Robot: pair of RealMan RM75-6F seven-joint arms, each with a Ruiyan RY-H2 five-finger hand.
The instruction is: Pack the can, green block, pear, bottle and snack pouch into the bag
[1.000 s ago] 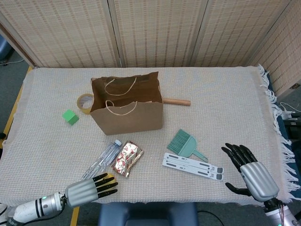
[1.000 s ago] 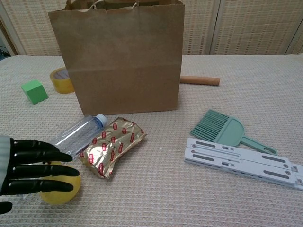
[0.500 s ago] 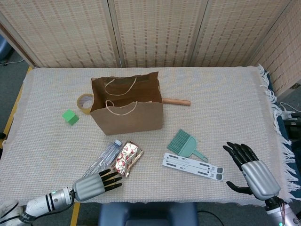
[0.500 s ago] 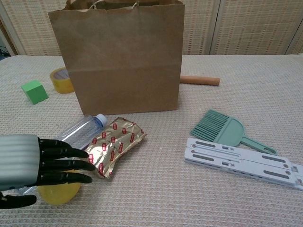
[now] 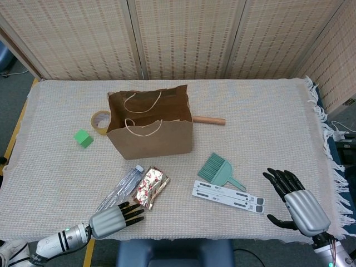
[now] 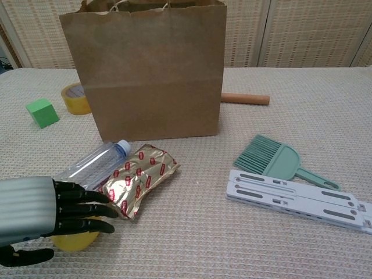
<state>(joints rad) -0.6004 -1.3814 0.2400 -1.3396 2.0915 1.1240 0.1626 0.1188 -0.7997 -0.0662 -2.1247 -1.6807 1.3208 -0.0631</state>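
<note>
Low, the left robot hand curls over the pear.

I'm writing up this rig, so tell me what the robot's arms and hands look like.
Both hands, left hand and right hand, have ribbed silver-grey backs and glossy black fingers. The left arm is white with black bands and a small green light near the wrist. Little of the right arm shows.
</note>
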